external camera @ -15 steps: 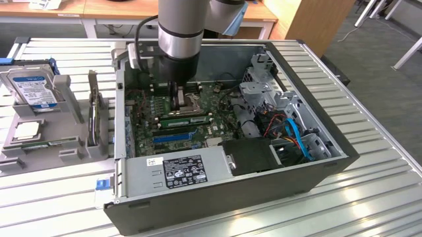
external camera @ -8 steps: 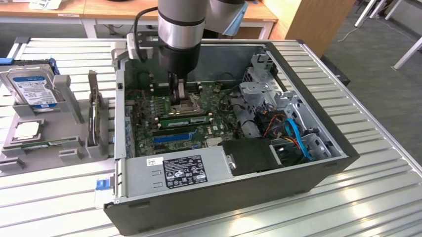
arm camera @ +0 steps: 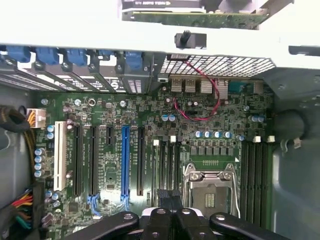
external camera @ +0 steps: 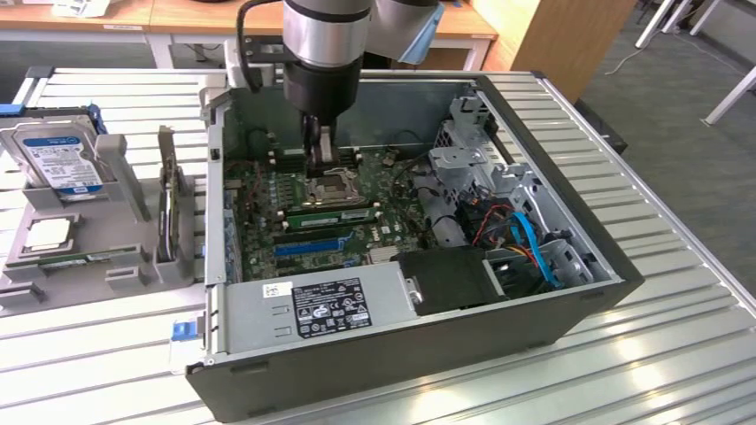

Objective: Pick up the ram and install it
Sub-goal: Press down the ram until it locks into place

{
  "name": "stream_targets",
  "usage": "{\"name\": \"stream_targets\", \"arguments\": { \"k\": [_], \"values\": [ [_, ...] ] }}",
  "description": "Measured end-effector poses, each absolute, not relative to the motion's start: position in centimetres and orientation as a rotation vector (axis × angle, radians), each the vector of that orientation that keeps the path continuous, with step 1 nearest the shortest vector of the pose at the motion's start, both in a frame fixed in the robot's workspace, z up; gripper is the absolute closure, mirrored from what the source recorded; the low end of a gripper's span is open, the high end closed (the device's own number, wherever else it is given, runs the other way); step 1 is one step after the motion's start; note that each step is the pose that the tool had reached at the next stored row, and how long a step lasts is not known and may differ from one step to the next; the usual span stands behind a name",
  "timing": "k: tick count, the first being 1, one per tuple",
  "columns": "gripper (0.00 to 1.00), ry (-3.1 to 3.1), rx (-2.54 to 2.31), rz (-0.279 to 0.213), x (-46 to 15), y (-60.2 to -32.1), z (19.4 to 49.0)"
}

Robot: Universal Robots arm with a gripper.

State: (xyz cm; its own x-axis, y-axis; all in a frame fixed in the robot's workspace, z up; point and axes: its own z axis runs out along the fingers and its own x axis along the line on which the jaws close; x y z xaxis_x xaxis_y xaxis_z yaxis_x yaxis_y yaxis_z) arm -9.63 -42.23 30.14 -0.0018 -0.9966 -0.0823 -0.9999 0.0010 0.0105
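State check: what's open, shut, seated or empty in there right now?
computer case: side panel off, lying open on the table.
hand: shut, lowered inside the case over the motherboard.
CPU socket: empty, retention frame down.
ram: lying flat in a slot beside the socket.
hard drive: outside the case, standing in a grey holder.

The computer case [external camera: 473,354] is black outside and bare grey metal within, and its motherboard [arm camera: 200,135] is dark green, dotted with small light-blue capacitors [arm camera: 212,134], black expansion slots and one bright blue slot [arm camera: 124,160], a white slot [arm camera: 59,155] beside them and a thin red wire [arm camera: 200,116] looping near the silver ports. A green ram [external camera: 331,213] stick lies across the board, the grey power supply [external camera: 319,305] carries a black label with white print, and blue cables [external camera: 537,252] run near an orange one in the drive bay. Outside the case stands a silver hard drive [external camera: 59,164] with a blue and white label in a grey holder [external camera: 130,266] on the pale ribbed metal table [external camera: 661,354], while the arm [external camera: 325,44] is silver above its black gripper [external camera: 319,150].
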Motion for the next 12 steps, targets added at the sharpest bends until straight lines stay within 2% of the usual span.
{"name": "stream_targets", "arguments": {
  "k": [12],
  "values": [
    [0.9, 2.186, -2.183, 0.101, -9.6, -42.2, 33.2]
  ]
}}
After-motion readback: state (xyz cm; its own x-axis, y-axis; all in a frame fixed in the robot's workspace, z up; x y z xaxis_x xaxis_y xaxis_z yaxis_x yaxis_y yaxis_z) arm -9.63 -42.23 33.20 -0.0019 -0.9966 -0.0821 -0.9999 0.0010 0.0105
